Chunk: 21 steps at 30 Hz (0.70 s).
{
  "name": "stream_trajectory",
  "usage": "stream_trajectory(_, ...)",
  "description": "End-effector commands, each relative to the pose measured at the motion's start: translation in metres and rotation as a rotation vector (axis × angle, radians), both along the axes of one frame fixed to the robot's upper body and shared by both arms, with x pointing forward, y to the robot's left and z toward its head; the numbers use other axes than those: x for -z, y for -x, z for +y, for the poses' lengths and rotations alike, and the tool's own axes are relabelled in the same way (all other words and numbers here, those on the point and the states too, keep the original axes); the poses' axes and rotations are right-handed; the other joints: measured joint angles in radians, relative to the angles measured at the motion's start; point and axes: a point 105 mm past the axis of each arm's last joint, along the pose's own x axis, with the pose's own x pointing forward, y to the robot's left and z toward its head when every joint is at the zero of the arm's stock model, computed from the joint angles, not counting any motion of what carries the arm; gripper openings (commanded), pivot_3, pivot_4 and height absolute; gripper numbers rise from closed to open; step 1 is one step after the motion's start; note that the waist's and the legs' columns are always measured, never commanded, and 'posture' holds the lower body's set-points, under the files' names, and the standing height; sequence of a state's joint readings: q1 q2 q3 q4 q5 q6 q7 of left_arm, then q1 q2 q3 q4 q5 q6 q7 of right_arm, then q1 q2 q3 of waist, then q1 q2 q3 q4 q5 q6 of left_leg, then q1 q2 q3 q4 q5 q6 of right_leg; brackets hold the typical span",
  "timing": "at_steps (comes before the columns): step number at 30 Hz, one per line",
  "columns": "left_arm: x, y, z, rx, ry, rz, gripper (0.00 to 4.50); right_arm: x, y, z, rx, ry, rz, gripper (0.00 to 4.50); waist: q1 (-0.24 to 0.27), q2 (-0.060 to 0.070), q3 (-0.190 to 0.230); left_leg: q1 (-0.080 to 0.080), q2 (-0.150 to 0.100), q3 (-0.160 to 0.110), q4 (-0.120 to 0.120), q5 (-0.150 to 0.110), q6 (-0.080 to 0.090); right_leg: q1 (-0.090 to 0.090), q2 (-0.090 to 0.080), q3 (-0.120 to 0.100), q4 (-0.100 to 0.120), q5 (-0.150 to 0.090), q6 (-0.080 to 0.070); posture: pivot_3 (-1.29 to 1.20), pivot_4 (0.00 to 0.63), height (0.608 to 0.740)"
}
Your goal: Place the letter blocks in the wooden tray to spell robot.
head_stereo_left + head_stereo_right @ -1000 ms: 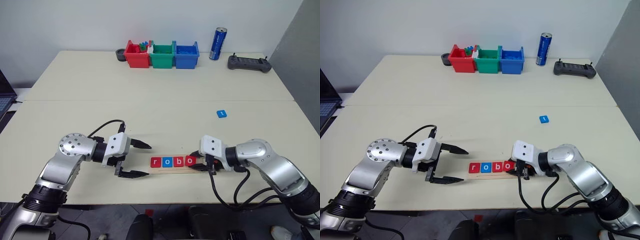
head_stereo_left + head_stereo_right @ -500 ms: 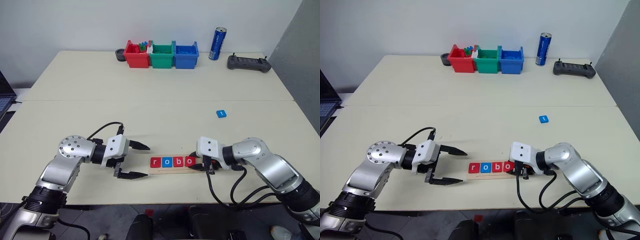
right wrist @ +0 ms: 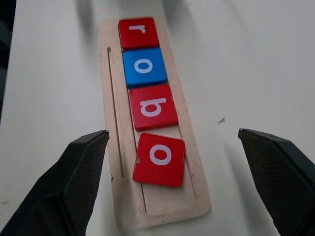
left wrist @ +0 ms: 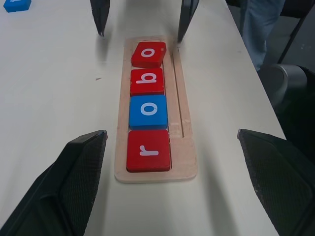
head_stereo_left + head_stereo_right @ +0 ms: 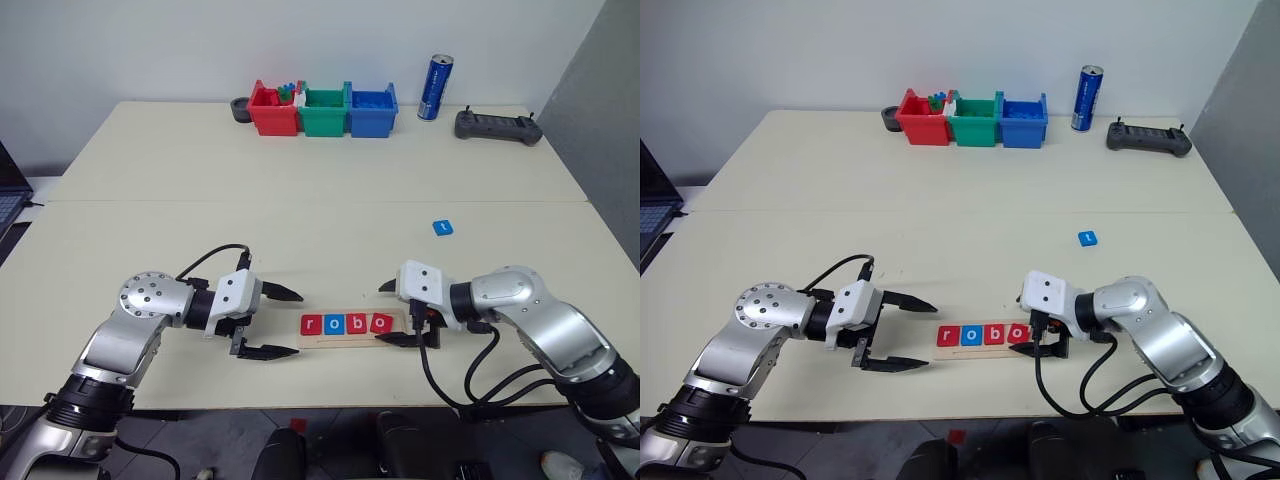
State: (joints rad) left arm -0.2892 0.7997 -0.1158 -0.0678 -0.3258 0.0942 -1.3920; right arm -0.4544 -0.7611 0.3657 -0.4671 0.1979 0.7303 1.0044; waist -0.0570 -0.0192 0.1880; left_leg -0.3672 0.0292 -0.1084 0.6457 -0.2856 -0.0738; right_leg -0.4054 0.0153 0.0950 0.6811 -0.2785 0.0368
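The wooden tray [image 5: 345, 341] lies near the table's front edge, between my two grippers. Four letter blocks sit in it in a row: red r [image 5: 311, 324], blue o [image 5: 334, 324], red b [image 5: 357, 324] and red o [image 3: 160, 156], the last one slightly skewed. A blue t block [image 5: 443, 227] lies alone on the table, farther back on the right. My right gripper [image 5: 381, 314] is open, one finger on each side of the tray's right end, holding nothing. My left gripper [image 5: 296, 323] is open and empty just left of the tray.
Red [image 5: 273, 110], green [image 5: 325, 110] and blue [image 5: 371, 110] bins stand at the table's far edge with a dark round object [image 5: 241, 108] beside them. A blue can [image 5: 436, 88] and a black controller [image 5: 498, 126] are at the back right.
My right gripper has opened and let go of the red o block, which now rests at the end of the row in the tray. The left arm has stayed put.
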Motion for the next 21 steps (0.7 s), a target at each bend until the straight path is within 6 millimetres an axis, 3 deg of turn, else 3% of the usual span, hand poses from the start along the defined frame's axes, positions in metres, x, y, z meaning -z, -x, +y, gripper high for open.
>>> stream_trajectory(1, -0.007, -0.002, 0.003, 0.002, -0.001, -0.036, 4.5, -0.001, 0.012, -0.007, -0.01, 0.026, 0.008, 3.87, 0.0, 0.0, 0.0, 0.0, 0.0, 0.0, 0.0, 0.0, 0.0, 0.0, 0.0, 0.0, 0.0, 0.0, 0.0, 0.0, 0.15, 0.74)
stream_trajectory(12, 0.0, -0.003, 0.008, 0.004, -0.004, -0.037, 4.5, 0.014, 0.012, -0.018, 0.022, 0.094, 0.028, 0.03, 0.0, 0.0, 0.0, 0.0, 0.0, 0.0, 0.0, 0.0, 0.0, 0.0, 0.0, 0.0, 0.0, 0.0, 0.0, 0.0, 0.15, 0.74)
stream_trajectory(21, 0.001, -0.001, 0.004, 0.01, 0.004, -0.038, 4.5, 0.021, 0.0, -0.016, 0.064, 0.11, 0.023, 0.03, 0.0, 0.0, 0.0, 0.0, 0.0, 0.0, 0.0, 0.0, 0.0, 0.0, 0.0, 0.0, 0.0, 0.0, 0.0, 0.0, 0.15, 0.74)
